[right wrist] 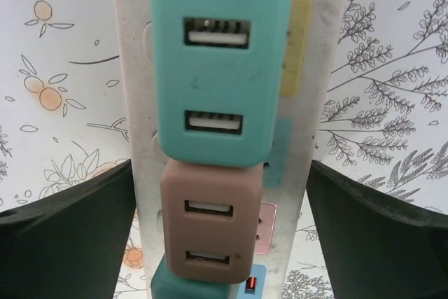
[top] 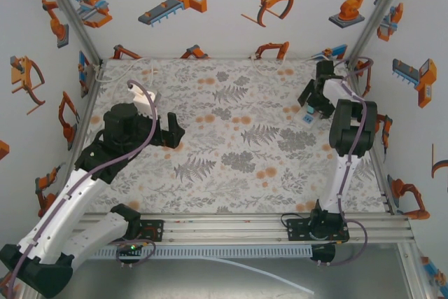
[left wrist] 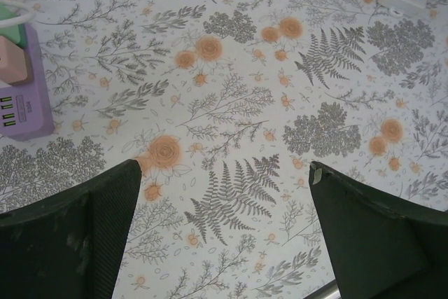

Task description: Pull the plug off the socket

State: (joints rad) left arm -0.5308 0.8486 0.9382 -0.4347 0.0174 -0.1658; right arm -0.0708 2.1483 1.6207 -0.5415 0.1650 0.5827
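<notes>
Floral tablecloth [top: 238, 145] in grey and orange covers the table. White wall panels [top: 224, 26] with orange robot stickers enclose it on three sides. White power strip [top: 308, 118] lies far right near the back wall. On it sit a teal USB plug [right wrist: 220, 64] and, just below it in the right wrist view, a brown USB plug [right wrist: 206, 222], both seated. A purple power strip [left wrist: 24, 103] with a pink plug [left wrist: 12, 59] lies at far left.

Right arm is stretched forward, right gripper [top: 313, 106] above the white strip. Its jaws are wide, one finger on each side of the strip, with clear gaps to the brown plug. Whether they touch the strip's edges: cannot tell.

Left arm is angled toward table centre. Left gripper [left wrist: 224, 173] is spread wide over bare cloth, holding nothing.
</notes>
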